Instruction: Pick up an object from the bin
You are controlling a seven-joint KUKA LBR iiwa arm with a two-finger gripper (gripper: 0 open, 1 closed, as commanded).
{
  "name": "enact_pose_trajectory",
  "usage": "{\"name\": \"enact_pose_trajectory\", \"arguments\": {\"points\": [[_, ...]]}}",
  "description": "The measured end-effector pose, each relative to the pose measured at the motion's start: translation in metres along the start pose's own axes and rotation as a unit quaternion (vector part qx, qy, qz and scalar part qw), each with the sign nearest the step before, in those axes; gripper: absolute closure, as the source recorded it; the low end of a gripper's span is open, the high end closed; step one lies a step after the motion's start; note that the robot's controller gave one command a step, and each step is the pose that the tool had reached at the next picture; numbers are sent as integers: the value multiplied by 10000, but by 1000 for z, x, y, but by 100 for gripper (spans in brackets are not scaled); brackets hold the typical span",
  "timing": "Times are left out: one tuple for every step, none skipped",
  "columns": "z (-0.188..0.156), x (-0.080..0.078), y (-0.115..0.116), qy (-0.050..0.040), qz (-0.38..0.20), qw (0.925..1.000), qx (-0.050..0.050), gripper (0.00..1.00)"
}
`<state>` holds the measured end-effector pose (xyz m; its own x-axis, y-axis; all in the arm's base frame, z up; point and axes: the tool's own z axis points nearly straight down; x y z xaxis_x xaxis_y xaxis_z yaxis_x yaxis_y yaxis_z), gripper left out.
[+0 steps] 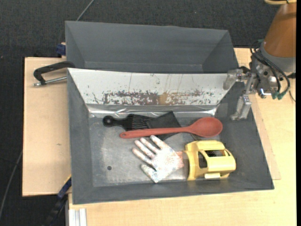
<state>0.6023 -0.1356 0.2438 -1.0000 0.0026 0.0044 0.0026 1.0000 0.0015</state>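
gripper (241,113) at bin (79,140) right wall; open floor left of glove (157,159)

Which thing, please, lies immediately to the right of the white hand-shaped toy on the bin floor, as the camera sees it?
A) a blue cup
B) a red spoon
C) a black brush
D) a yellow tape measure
D: the yellow tape measure sits just right of the white hand-shaped toy, while the red spoon and the black brush lie behind them, nearer the back wall.
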Motion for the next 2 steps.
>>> {"name": "enact_pose_trajectory", "arguments": {"points": [[-5, -1, 1, -44, -12, 10000, 10, 0], [80, 1, 30, -42, 427, 9991, -2, 0]]}}
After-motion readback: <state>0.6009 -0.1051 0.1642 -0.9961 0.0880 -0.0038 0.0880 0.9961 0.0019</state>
